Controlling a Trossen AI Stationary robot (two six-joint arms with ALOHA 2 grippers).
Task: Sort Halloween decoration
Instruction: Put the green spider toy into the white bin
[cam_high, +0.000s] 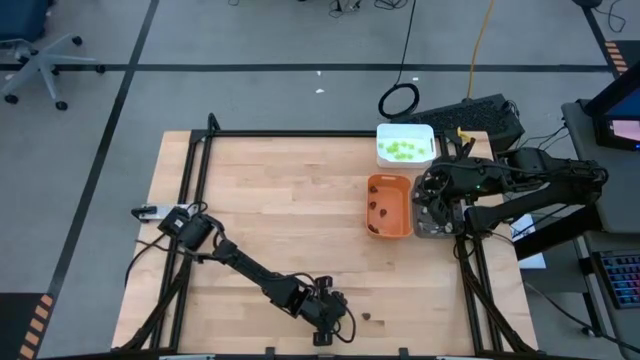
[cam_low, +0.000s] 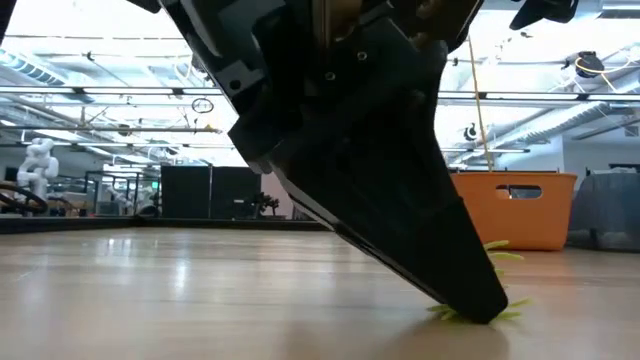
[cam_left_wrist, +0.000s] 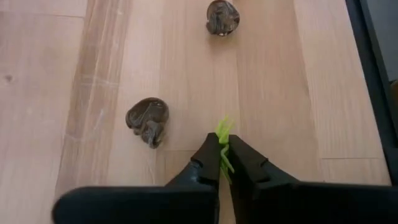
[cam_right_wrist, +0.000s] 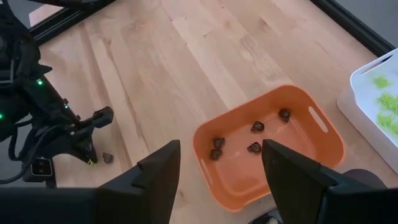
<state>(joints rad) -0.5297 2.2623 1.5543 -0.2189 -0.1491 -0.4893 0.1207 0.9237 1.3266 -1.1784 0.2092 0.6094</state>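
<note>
My left gripper (cam_left_wrist: 225, 151) is down at the tabletop near the table's front edge (cam_high: 338, 318), shut on a lime-green piece of Halloween decoration (cam_left_wrist: 224, 140). In the low view its green strands (cam_low: 462, 313) stick out under the fingertip. Two dark brown pieces (cam_left_wrist: 148, 120) (cam_left_wrist: 222, 17) lie on the wood just beyond it. My right gripper (cam_right_wrist: 217, 177) hangs open and holds nothing, above the orange tray (cam_right_wrist: 323, 134), which holds several brown pieces. My left gripper pinches the lime-green piece's middle (cam_left_wrist: 224, 155) between its two fingertips. The fingers slant down at it from the table's left. Thin green strands (cam_left_wrist: 222, 127) poke out past the tips. The piece is down at the table surface.
The orange tray (cam_high: 403, 188), a white tray (cam_high: 428, 132) with green pieces and a grey tray (cam_high: 425, 232) stand in a group at the table's right side. A black frame rail (cam_high: 200, 180) runs along the table's left side. Bare wood lies between the left gripper and the trays.
</note>
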